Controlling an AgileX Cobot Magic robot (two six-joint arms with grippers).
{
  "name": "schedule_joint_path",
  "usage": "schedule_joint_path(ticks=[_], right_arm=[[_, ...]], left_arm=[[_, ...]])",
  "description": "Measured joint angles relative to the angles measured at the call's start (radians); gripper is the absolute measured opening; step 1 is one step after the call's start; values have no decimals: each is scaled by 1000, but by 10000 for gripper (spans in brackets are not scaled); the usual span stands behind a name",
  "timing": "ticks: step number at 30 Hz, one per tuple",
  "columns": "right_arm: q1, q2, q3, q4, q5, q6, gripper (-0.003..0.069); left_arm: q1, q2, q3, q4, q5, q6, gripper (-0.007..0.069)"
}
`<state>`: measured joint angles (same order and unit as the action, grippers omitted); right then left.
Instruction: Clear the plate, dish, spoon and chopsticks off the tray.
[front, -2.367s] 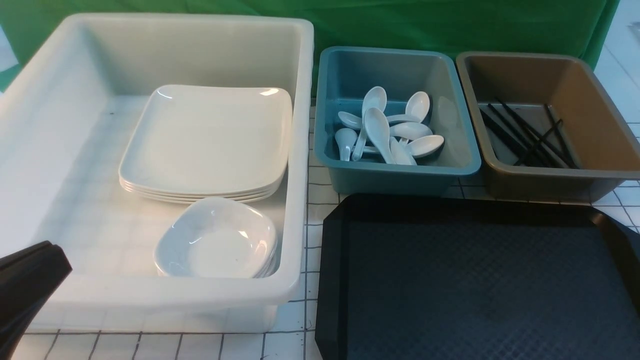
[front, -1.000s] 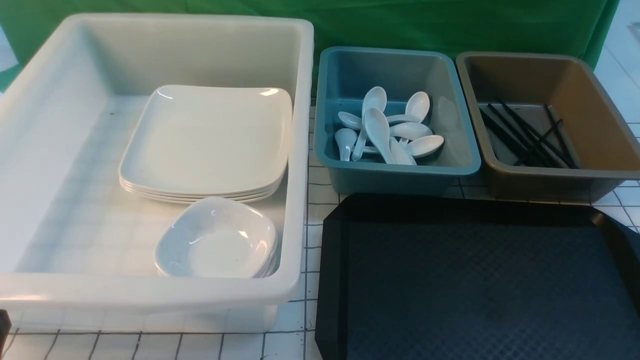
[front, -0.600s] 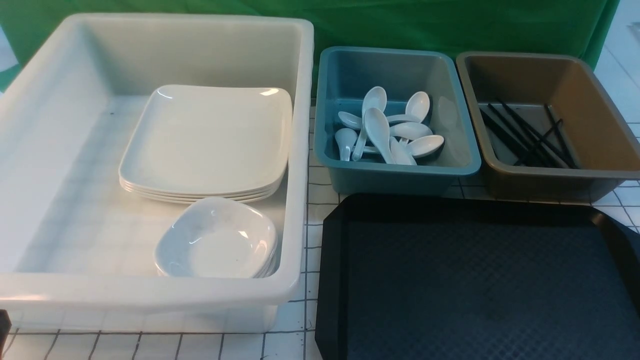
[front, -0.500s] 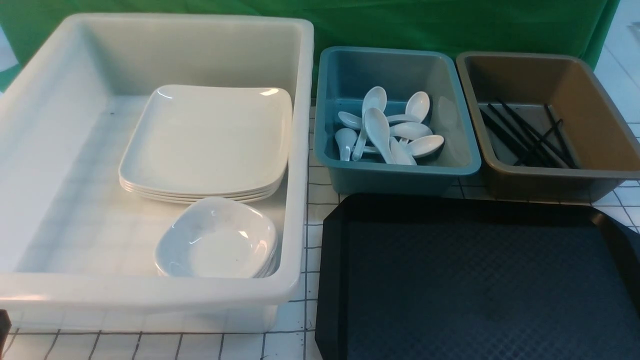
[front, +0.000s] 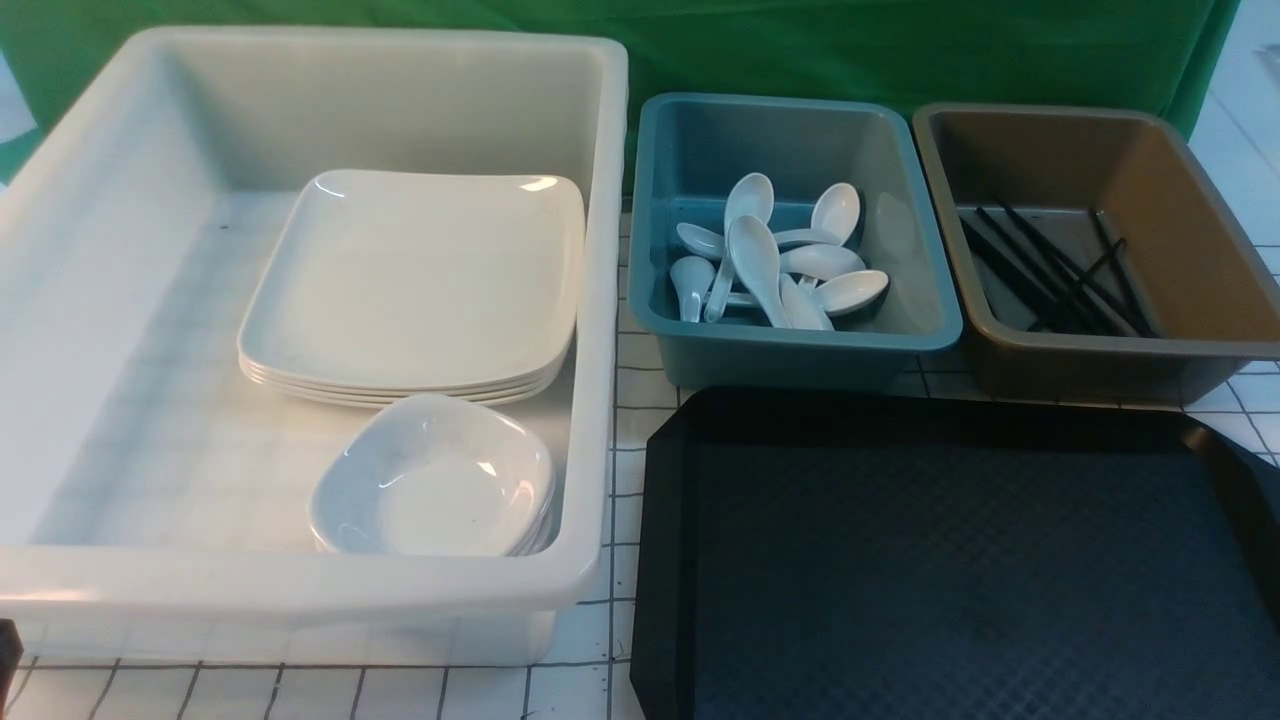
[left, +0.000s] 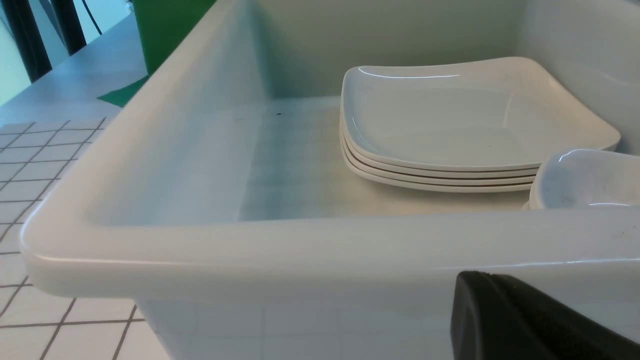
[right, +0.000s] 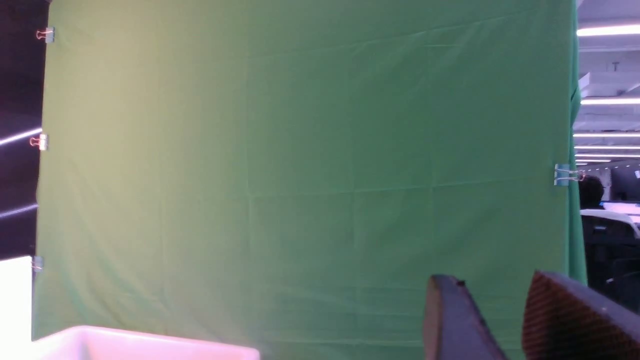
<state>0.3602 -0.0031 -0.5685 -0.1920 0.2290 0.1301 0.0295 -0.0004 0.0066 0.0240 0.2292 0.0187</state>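
The white tub (front: 100, 200) holds a stack of plates (front: 420, 280) with small dishes (front: 430, 480) in front. The black tray (front: 950, 560), cut off at the frame's lower edge, carries nothing. Spoons (front: 770, 260) lie in the blue bin (front: 650, 200), chopsticks (front: 1050, 270) in the brown bin (front: 1200, 230). The right fingers (right: 480, 325) stand apart, gripping nothing, before a green cloth (right: 300, 150). Of the left fingers (left: 520, 320) only one dark edge shows by the tub; they are closed, holding nothing.
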Motion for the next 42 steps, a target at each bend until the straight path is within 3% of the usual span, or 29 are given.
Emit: schedule_joint_path(ticks=[7, 19, 23, 25, 29, 34, 42], right_arm=[[0, 50, 0, 129, 1, -116, 239], [-9, 154, 13, 140, 32, -130, 239], [-91, 155, 62, 140, 35, -145, 239], [-192, 151, 148, 140, 35, -161, 240], [-304, 104, 328, 141, 34, -182, 239], [-329, 11, 546, 142, 25, -182, 239], [-329, 5, 575, 145, 19, -159, 239]], left_arm=[[0, 0, 0, 0, 0, 0, 5], [0, 0, 0, 0, 0, 0, 5], [0, 0, 0, 0, 0, 0, 5], [0, 0, 0, 0, 0, 0, 5], [0, 0, 0, 0, 0, 0, 5], [0, 0, 0, 0, 0, 1, 5], [0, 0, 0, 0, 2, 1, 5]])
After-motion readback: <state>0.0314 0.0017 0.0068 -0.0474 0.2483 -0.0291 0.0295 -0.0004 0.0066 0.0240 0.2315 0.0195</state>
